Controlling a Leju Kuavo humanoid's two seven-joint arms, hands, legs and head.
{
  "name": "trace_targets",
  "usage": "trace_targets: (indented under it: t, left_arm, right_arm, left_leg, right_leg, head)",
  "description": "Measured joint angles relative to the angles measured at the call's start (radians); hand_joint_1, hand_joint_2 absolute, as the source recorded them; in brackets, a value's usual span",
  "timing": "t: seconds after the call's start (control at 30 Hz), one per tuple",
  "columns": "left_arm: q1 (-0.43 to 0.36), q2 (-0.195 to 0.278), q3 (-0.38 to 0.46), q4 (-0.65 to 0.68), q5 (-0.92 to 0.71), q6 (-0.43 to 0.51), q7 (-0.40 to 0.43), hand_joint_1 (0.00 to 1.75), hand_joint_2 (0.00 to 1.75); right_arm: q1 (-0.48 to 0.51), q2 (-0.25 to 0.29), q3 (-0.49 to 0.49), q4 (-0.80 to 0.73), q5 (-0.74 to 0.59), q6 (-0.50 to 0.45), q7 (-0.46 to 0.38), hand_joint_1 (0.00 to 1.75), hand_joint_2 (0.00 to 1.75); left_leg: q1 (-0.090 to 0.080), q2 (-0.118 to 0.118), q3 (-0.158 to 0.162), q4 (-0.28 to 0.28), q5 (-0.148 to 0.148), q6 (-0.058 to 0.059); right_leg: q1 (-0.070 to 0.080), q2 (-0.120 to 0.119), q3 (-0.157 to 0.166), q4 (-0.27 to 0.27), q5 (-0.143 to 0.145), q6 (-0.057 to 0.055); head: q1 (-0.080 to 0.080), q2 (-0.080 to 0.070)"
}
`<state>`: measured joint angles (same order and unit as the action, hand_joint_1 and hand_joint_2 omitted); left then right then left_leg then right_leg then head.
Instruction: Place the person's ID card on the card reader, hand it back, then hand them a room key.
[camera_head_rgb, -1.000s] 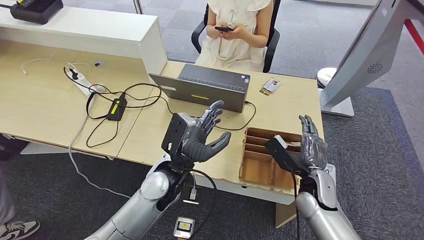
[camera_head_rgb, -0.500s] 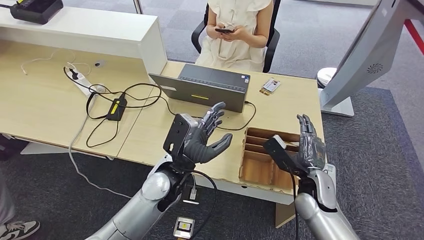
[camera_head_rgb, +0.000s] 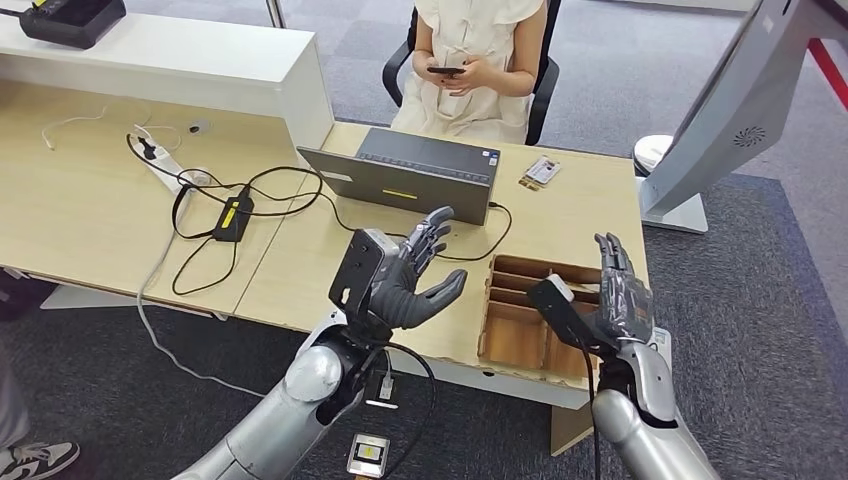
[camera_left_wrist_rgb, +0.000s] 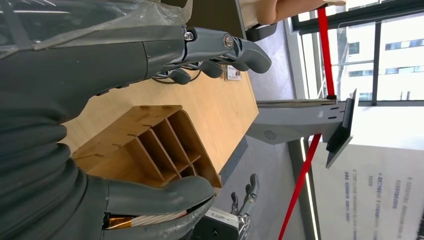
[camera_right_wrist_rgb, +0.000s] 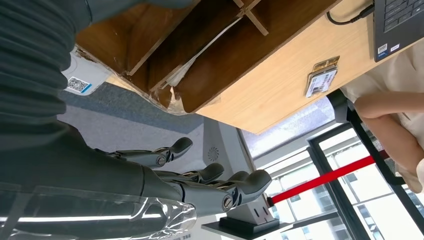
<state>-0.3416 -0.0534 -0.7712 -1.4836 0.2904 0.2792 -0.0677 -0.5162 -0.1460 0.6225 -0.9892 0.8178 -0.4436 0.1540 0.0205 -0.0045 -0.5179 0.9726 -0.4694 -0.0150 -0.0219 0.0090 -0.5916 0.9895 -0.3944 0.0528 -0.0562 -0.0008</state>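
The grey right hand, fingers apart and empty, hangs off the desk's edge beside the brown wooden divided tray, with a small badge-like card lying near the light wooden desk's far edge.

Card print too small to read

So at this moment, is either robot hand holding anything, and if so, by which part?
Nothing is held. The left hand and the right hand are both raised with fingers spread and empty. The ID card lies on the desk, untouched.
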Motion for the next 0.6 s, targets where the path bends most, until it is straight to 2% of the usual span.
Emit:
trace_targets:
  t: [0.6]
  left_arm:
    - [0.0, 0.0, -0.001, 0.0, 0.0, 0.0, 0.002, 0.0, 1.75]
  right_arm:
    - [0.0, 0.0, 0.005, 0.0, 0.001, 0.005, 0.002, 0.0, 1.75]
  left_leg:
    - [0.0, 0.0, 0.0, 0.0, 0.0, 0.0]
  right_leg:
    - [0.0, 0.0, 0.0, 0.0, 0.0, 0.0]
  head:
    - [0.0, 0.0]
